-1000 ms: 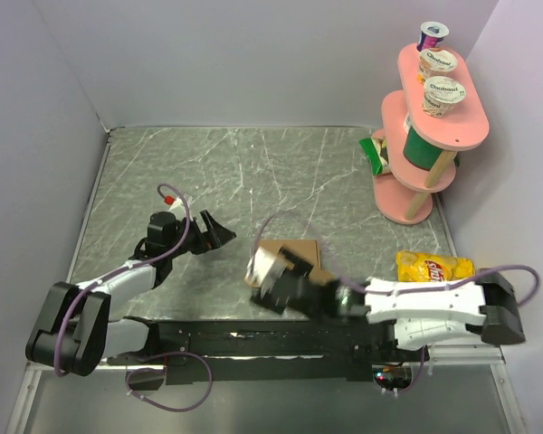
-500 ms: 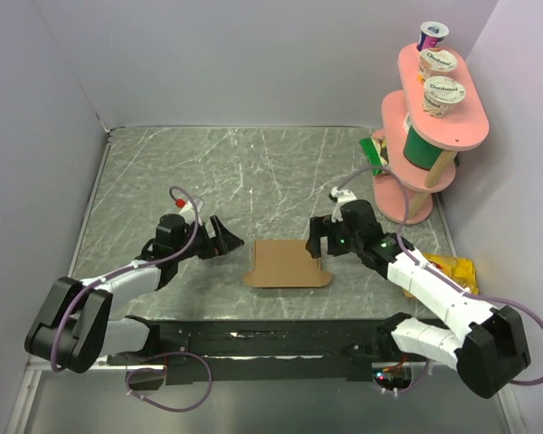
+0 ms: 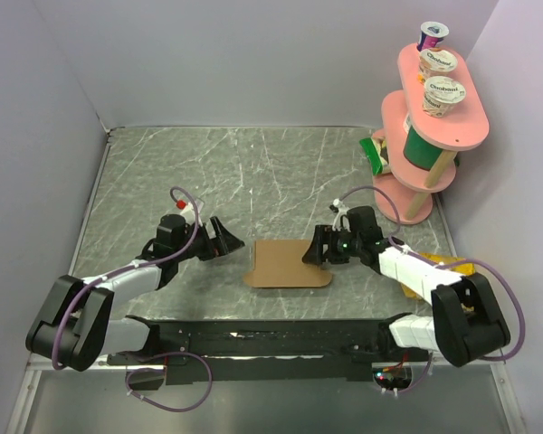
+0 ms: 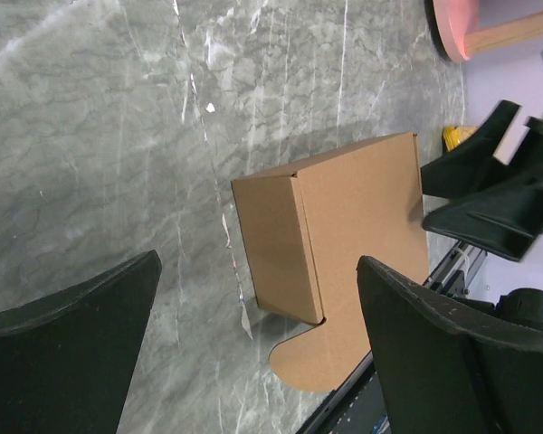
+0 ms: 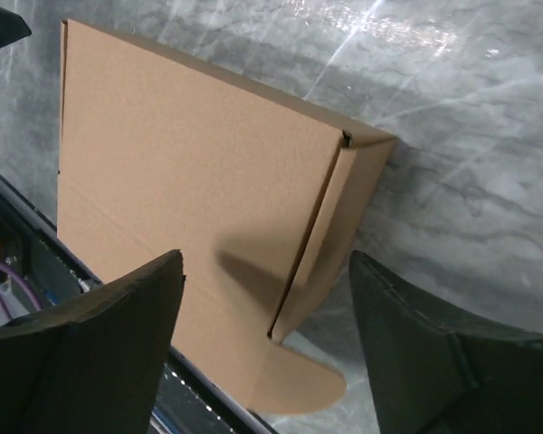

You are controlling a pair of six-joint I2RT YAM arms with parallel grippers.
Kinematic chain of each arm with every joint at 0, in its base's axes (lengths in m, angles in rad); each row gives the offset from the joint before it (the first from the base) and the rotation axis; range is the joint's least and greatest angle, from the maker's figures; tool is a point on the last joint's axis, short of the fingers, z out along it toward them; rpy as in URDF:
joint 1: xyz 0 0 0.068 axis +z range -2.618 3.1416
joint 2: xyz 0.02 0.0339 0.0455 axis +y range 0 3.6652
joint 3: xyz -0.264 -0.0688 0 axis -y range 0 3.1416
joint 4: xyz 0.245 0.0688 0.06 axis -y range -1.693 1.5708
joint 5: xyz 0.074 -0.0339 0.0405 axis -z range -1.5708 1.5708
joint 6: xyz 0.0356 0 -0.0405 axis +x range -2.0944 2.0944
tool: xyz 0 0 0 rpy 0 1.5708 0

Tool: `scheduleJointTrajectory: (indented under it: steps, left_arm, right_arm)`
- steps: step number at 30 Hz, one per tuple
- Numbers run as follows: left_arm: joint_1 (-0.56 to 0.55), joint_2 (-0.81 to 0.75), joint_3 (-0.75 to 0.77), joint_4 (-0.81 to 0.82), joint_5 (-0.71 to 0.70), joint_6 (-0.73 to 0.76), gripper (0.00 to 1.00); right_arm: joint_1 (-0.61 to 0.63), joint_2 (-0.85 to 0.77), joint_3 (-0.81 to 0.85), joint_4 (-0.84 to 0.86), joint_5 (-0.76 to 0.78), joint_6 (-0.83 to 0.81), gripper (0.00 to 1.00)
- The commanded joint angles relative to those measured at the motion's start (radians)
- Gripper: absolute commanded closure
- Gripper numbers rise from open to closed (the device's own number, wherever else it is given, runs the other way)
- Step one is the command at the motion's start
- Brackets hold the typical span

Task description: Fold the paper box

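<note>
We find the paper box (image 3: pixel 288 263) near the middle of the table's (image 3: pixel 253 172) near edge. It is plain brown and low, lid down, side walls up, with rounded tabs poking out at its near corners. The right gripper (image 3: pixel 315 254) is at its right side, fingers spread; contact unclear. The left gripper (image 3: pixel 228 240) is near its left side, also spread. We judge they flank it to tuck those tabs.
</note>
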Motion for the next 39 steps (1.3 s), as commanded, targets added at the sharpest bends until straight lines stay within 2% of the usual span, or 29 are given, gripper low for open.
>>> scheduleJointTrajectory:
  steps: [1, 7, 10, 17, 23, 25, 29, 30, 39]
  left_arm:
    - [-0.004, 0.0, 0.018, 0.017, 0.036, -0.003, 0.04]
    - [-0.004, -0.011, -0.002, 0.032, 0.039, -0.017, 0.04]
    - [-0.004, -0.017, -0.029, 0.072, 0.056, -0.046, 0.04]
    - [-0.004, -0.03, -0.062, 0.115, 0.1, -0.092, 0.04]
    - [-0.001, -0.085, -0.112, 0.183, 0.115, -0.176, 0.04]
    - [-0.001, -0.083, -0.137, 0.232, 0.128, -0.196, 0.04]
    - [-0.001, -0.065, -0.143, 0.258, 0.146, -0.202, 0.04]
    - [-0.001, -0.053, -0.142, 0.258, 0.145, -0.201, 0.04]
    - [-0.004, 0.084, -0.151, 0.401, 0.175, -0.253, 0.04]
  right_arm:
    - [-0.012, 0.042, -0.024, 0.119, -0.055, 0.028, 0.26]
    - [-0.028, 0.084, -0.026, 0.119, -0.087, 0.055, 0.42]
    - [-0.04, 0.111, -0.046, 0.177, -0.118, 0.075, 0.5]
    - [-0.103, 0.144, -0.075, 0.237, -0.228, 0.103, 0.63]
    - [-0.144, 0.174, -0.055, 0.228, -0.291, 0.109, 0.66]
    - [-0.159, 0.193, -0.053, 0.23, -0.316, 0.111, 0.71]
    - [-0.195, 0.22, -0.064, 0.262, -0.371, 0.133, 0.73]
    - [-0.198, 0.223, -0.058, 0.248, -0.368, 0.118, 0.76]
    - [-0.209, 0.226, -0.061, 0.219, -0.296, 0.129, 0.8]
